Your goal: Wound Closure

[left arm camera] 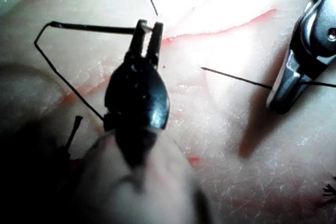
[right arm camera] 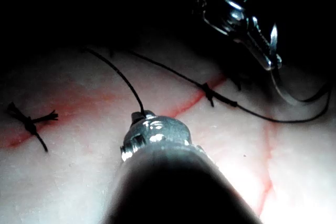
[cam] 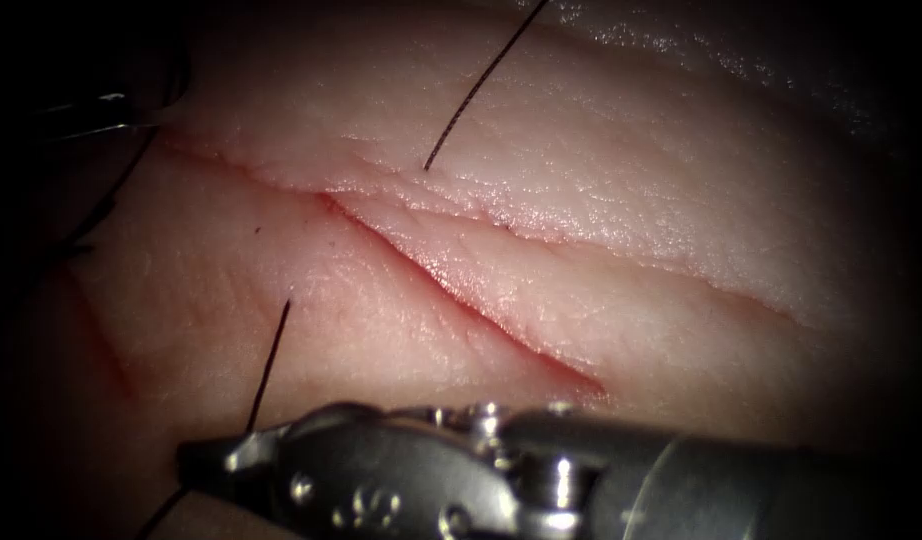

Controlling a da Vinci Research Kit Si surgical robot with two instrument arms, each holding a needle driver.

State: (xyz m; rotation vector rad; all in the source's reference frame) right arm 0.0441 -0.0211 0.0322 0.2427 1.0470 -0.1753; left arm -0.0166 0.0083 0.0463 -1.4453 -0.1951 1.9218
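Observation:
The tissue (cam: pixel 621 190) has a long cut (cam: pixel 451 290) slanting across it. My right tool (cam: pixel 196 460) lies low across the front, on the near side of the cut. Its jaws are shut on the thread (cam: pixel 271 365), which leaves the tissue just left of the cut. A second stretch of thread (cam: pixel 481 80) enters the tissue right of the cut. My left tool (cam: pixel 116 115) sits at the far left in shadow. In the right wrist view the left tool (right arm camera: pixel 268 59) is shut on the curved needle (right arm camera: pixel 286 94) near one end. The needle hangs free above the tissue.
In the right wrist view, two knotted stitches (right arm camera: pixel 31 121) (right arm camera: pixel 210 93) lie along the red line of the cut. A slack loop of thread (left arm camera: pixel 52 64) lies on the tissue beside the left tool (left arm camera: pixel 148 24). Red fluid (cam: pixel 111 350) streaks the tissue.

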